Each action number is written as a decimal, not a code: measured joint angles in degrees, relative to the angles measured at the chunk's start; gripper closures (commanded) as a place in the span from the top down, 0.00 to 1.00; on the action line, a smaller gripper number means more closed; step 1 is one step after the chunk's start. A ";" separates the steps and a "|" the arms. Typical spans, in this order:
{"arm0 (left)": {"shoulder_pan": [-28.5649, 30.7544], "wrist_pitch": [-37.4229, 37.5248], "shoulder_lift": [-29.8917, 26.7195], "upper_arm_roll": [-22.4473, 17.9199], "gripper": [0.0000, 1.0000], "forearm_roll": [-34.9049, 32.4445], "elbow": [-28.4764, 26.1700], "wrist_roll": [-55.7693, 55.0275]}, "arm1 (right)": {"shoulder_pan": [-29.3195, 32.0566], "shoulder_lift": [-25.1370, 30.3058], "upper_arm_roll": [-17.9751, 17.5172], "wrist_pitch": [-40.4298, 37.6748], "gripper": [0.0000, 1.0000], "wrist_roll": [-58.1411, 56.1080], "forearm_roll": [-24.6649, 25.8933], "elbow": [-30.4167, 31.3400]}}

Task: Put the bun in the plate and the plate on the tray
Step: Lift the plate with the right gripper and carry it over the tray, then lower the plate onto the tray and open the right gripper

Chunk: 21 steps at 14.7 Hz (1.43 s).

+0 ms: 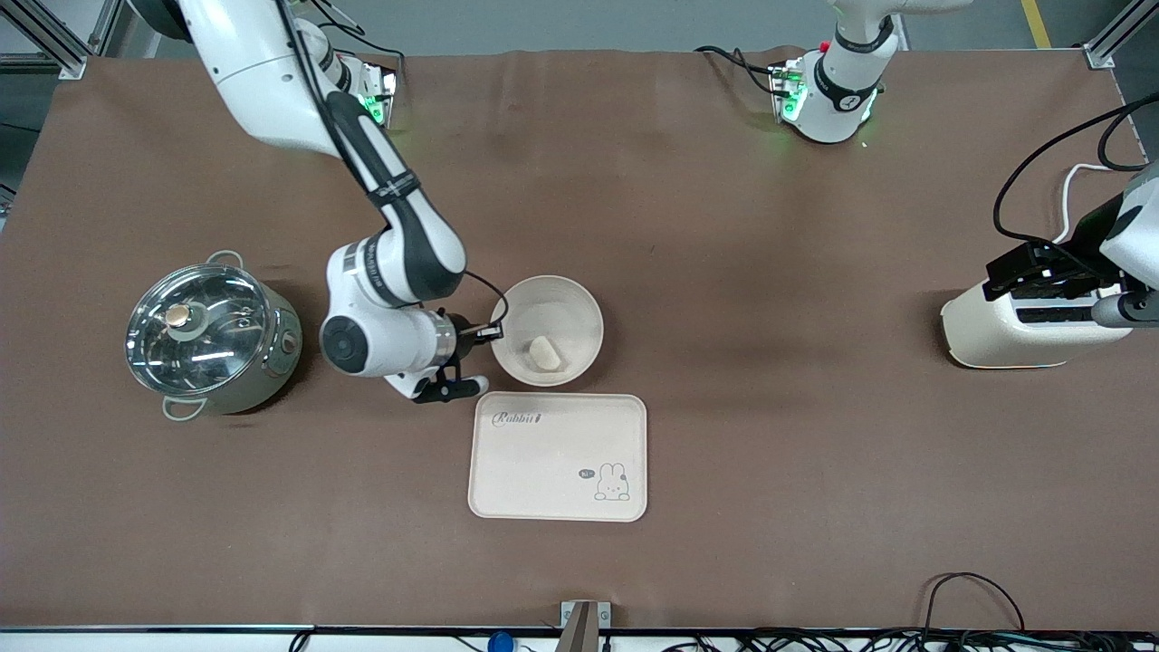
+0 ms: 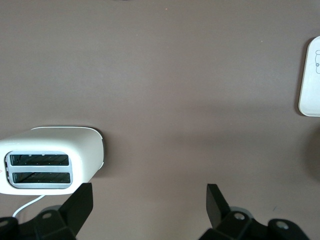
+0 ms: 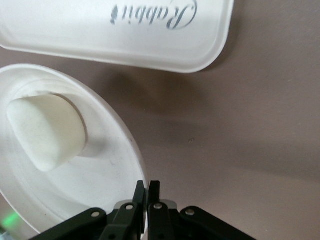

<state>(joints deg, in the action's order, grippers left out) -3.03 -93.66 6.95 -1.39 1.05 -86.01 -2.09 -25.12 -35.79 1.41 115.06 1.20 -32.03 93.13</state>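
Observation:
The round cream plate (image 1: 566, 312) is held up off the table just farther from the front camera than the tray (image 1: 559, 455), with the small cream bun (image 1: 544, 353) lying in it. My right gripper (image 1: 489, 332) is shut on the plate's rim at the edge toward the right arm's end of the table. In the right wrist view the closed gripper (image 3: 147, 186) pinches the plate's rim (image 3: 127, 145); the bun (image 3: 47, 132) and the "Rabbit" tray (image 3: 100, 30) show there too. My left gripper (image 1: 1005, 272) is open and empty over the toaster; its own view shows it spread wide (image 2: 150, 200).
A cream toaster (image 1: 1014, 330) stands at the left arm's end of the table, also in the left wrist view (image 2: 50, 160). A steel pot with a glass lid (image 1: 208, 337) stands at the right arm's end. A corner of the tray (image 2: 311, 80) shows in the left wrist view.

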 measured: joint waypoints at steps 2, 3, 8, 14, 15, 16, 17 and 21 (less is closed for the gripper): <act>0.03 0.00 0.00 0.00 1.00 0.00 0.01 0.00 | 1.63 0.08 0.01 -1.37 0.00 -0.37 -0.70 -3.01; 0.03 0.00 0.00 0.00 1.00 0.00 0.01 0.00 | 1.99 0.12 0.01 -1.67 0.00 -0.35 -0.88 -4.77; 0.04 0.00 0.00 -0.01 1.00 0.00 0.02 0.00 | 2.45 -2.40 0.02 -1.52 0.00 0.58 -5.32 -11.03; 0.04 0.00 0.00 -0.01 1.00 0.00 0.03 0.00 | 2.39 -11.05 -0.22 6.32 0.00 2.51 -6.07 -19.12; 0.06 0.00 0.00 -0.01 1.00 0.00 0.03 0.00 | 2.39 -12.07 -0.23 7.19 0.00 3.05 -6.08 -20.04; 0.12 0.00 0.00 -0.01 1.00 0.00 0.04 0.06 | 2.40 -13.03 -0.22 8.54 0.00 3.87 -6.09 -20.70; 0.24 0.00 0.00 -0.02 1.00 0.00 0.04 0.21 | 2.42 -13.99 -0.21 10.56 0.00 4.37 -6.12 -21.11; 0.59 0.00 0.00 -0.05 1.00 0.00 0.04 0.75 | 2.43 -17.76 -0.24 14.05 0.00 5.06 -6.23 -23.12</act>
<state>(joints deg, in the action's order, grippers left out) -2.44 -93.66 6.94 -1.43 1.05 -85.97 -1.33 -22.69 -53.55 1.17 129.11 6.26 -38.25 70.01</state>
